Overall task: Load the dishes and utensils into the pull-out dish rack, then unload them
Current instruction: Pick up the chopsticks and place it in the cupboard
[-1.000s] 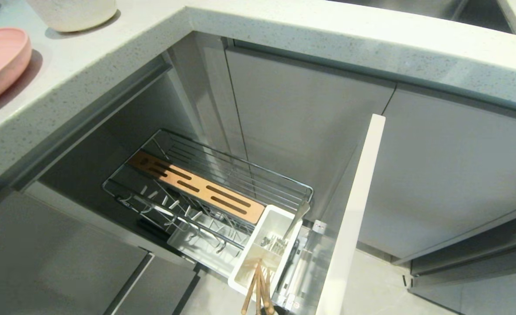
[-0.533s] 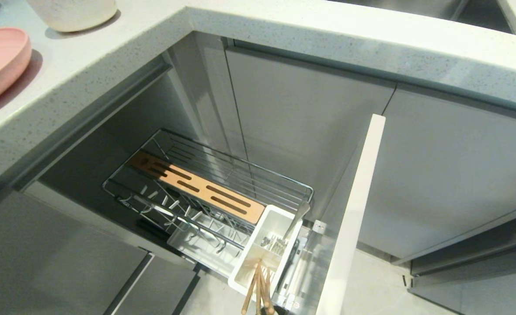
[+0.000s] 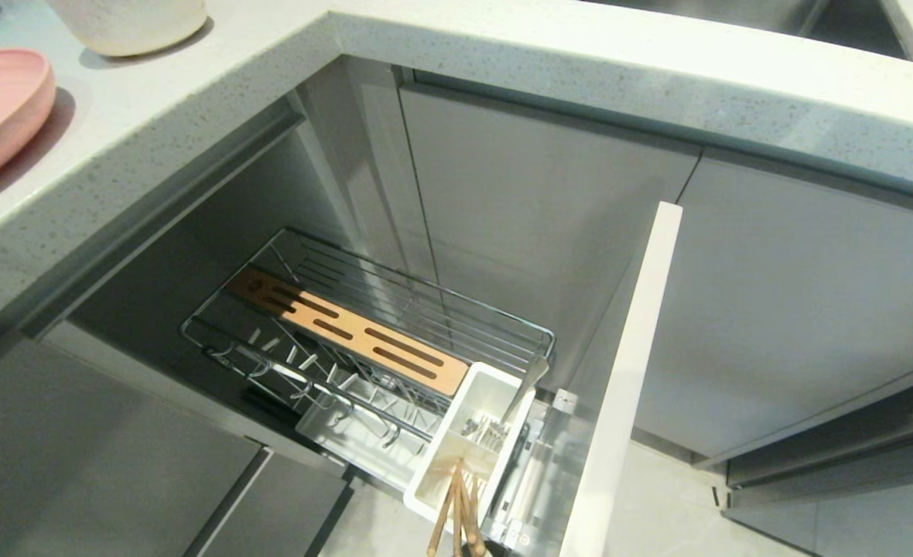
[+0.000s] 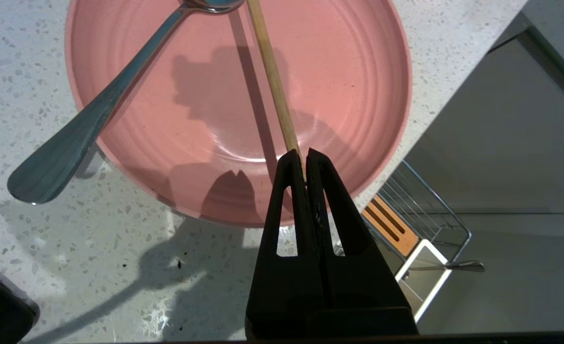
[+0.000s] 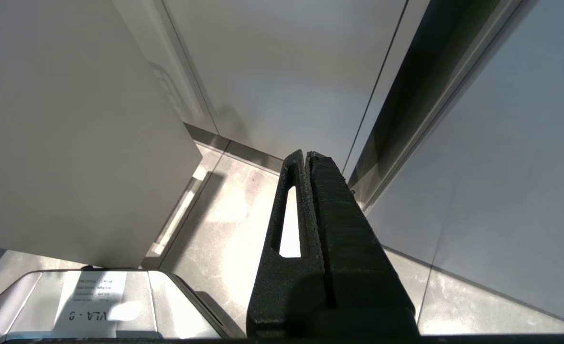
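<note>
Pinching chopstick (image 4: 272, 79) w/ left gripper (image 4: 306, 154) over pink plate (image 4: 358, 71); thin grip, could pivot, slip, knock spoon (image 4: 95, 112). Right gripper (image 5: 307, 155) closed, empty.

A pale speckled stone countertop (image 3: 580, 54) wraps around an inner corner, its surface bright under overhead light. Below it run flat, handleless grey cabinet fronts (image 3: 797, 309) with thin dark seams between them. The floor (image 5: 224, 215) is light grey marbled tile, glossy, with a strong white glare across it.
</note>
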You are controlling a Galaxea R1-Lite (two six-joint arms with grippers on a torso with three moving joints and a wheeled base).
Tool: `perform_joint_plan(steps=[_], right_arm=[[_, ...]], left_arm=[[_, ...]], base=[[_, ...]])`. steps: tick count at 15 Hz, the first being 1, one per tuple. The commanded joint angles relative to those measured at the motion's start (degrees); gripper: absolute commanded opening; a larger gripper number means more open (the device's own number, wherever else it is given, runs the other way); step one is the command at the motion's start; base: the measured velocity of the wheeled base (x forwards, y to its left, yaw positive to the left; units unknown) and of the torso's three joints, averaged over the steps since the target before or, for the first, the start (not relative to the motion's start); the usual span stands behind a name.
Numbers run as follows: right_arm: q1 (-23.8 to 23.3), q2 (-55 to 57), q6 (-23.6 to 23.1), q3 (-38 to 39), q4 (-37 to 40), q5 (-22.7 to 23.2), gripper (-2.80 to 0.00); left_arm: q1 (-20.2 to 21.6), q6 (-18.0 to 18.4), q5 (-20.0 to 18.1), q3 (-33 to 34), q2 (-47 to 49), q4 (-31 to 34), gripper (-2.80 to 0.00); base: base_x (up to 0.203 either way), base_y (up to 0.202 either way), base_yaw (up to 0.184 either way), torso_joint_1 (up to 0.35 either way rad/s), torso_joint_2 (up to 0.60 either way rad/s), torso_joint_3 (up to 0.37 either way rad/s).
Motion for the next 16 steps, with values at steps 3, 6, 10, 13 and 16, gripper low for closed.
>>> perform_joint_plan(steps=[3,6,10,13,16], right_arm=[[0.01,0.02,0.02,0.09,0.00,0.01,-2.80],[0.01,0.02,0.02,0.09,0.00,0.01,-2.80],[0.01,0.02,0.02,0.09,0.00,0.01,-2.80],[0.01,0.02,0.02,0.09,0.00,0.01,-2.80],[0.01,0.02,0.02,0.09,0.00,0.01,-2.80]], left_arm=[[-0.02,-0.34,0.91,-0.01,2.02,0.10,0.00],[0.00,-0.36,1.10,-0.01,2.37,0.03,0.00],[0.00,-0.45,2.00,0.07,4.53,0.11,0.00],[0.00,-0.53,2.34,0.08,6.10,0.02,0.00],[0.00,-0.64,2.28,0.19,7.59,-0.07,0.00]], base=[[0.000,0.000,0.000,0.000,0.00,0.000],[0.000,0.000,0.000,0.000,0.00,0.000],[0.000,0.000,0.000,0.000,0.00,0.000],[0.000,0.000,0.000,0.000,0.00,0.000],[0.000,0.000,0.000,0.000,0.00,0.000]])
